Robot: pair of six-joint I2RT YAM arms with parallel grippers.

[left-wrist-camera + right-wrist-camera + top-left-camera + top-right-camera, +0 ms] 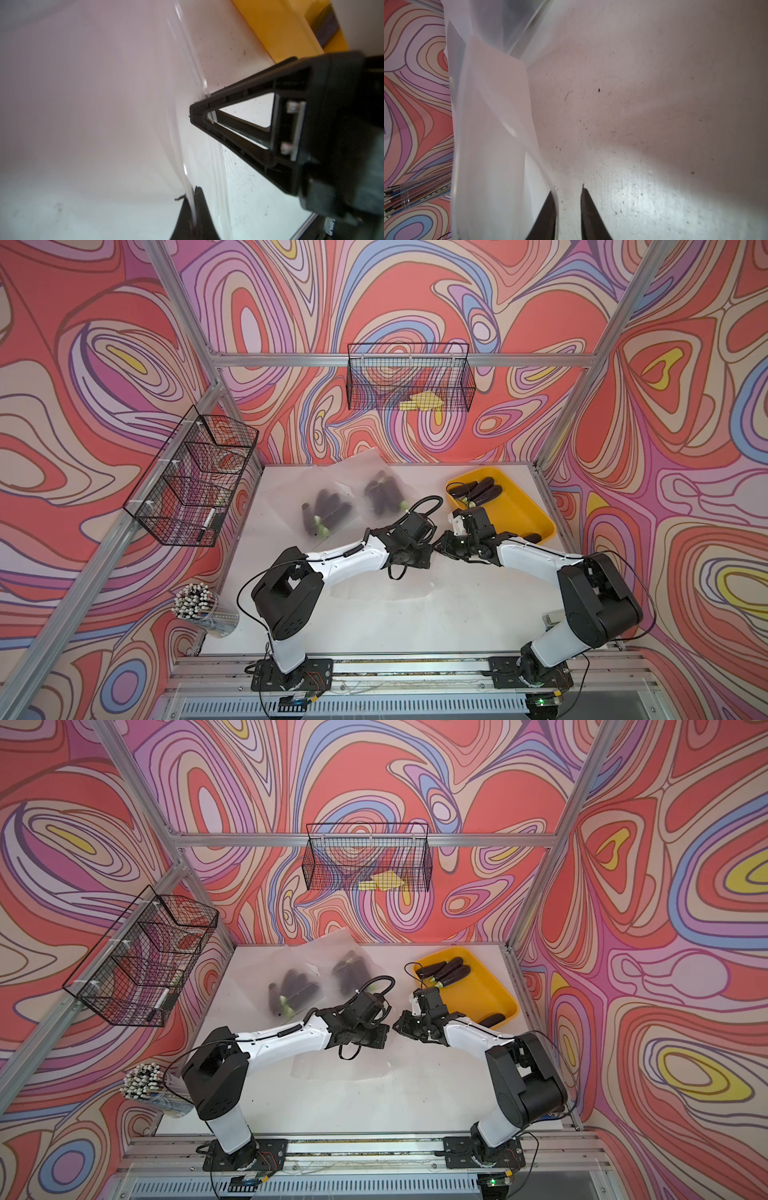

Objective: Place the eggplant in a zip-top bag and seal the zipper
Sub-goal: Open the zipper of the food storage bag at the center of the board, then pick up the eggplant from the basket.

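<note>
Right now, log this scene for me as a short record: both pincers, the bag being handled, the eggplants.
left pincer: shut on the edge of the empty bag
right pincer: open, bag film beside it, not pinched
empty bag: clear, no eggplant inside yet
eggplants: loose in the yellow tray
filled bags: two at the back of the table, each holding eggplants

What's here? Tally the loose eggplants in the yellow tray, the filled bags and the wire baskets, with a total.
Loose eggplants in the yellow tray: 4
Filled bags: 2
Wire baskets: 2
Total: 8
</note>
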